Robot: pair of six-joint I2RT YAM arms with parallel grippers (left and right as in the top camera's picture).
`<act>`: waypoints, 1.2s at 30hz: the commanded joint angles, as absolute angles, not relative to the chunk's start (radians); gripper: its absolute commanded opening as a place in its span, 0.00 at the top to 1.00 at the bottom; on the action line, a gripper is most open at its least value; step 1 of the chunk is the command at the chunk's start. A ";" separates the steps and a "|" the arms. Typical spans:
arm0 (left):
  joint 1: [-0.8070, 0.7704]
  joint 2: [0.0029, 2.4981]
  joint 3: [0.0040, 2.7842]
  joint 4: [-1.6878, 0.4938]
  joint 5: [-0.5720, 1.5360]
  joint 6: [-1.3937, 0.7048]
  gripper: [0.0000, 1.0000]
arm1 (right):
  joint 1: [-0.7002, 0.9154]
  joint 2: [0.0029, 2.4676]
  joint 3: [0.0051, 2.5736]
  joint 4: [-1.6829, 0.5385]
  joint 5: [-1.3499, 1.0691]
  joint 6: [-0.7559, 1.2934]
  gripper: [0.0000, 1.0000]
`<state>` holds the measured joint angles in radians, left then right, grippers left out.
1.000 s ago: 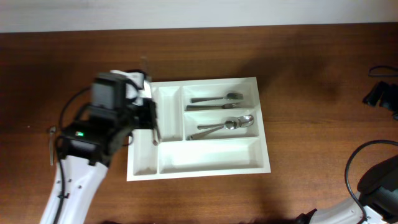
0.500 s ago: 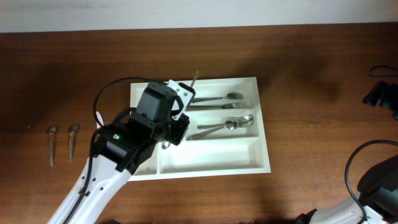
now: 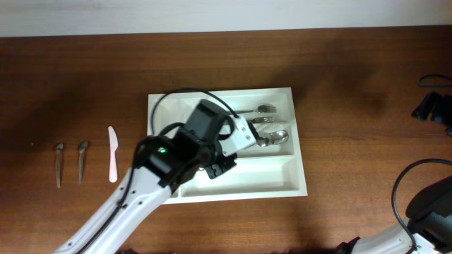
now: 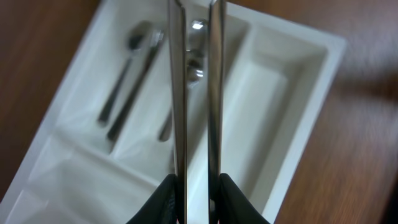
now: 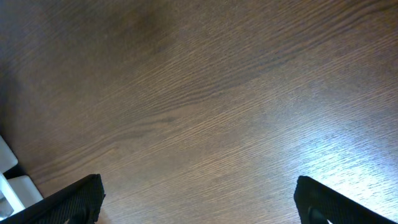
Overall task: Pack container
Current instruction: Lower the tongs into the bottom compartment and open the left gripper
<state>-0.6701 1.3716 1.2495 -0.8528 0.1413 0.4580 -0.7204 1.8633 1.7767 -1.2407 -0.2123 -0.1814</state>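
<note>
The container (image 3: 300, 152) is a large white cutlery tray at the table's middle; it also shows in the left wrist view (image 4: 314, 74). Forks (image 3: 258, 111) lie in its upper wide compartment and spoons (image 3: 274, 138) in the middle one; the spoons also show in the left wrist view (image 4: 127, 68). My left gripper (image 3: 220, 164) hovers over the tray's middle. In its wrist view it (image 4: 194, 186) is shut on two thin metal utensil strips (image 4: 179, 93) held side by side. My right gripper (image 5: 199, 199) is open and empty over bare wood.
Two metal spoons (image 3: 59, 164) (image 3: 82, 159) and a pale pink knife (image 3: 111, 162) lie on the table left of the tray. Dark cables and gear (image 3: 432, 106) sit at the right edge. The right arm (image 3: 427, 208) is at the lower right.
My left arm has swung right, from the tray's left edge to over its middle, carrying the metal utensils. The pink knife on the left came into view.
</note>
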 commanded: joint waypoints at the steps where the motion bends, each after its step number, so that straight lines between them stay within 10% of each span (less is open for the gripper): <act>1: -0.703 1.432 1.261 -0.881 0.172 0.631 0.78 | -0.720 1.842 1.771 -1.240 -0.225 -0.175 0.01; 36: -0.712 1.694 1.261 -0.939 0.170 0.713 0.59 | -0.720 1.842 1.771 -1.240 -0.225 -0.174 0.01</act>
<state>-0.7097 1.6871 1.2495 -0.9421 0.1505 0.6930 -0.7204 1.8633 1.7767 -1.2407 -0.2127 -0.1791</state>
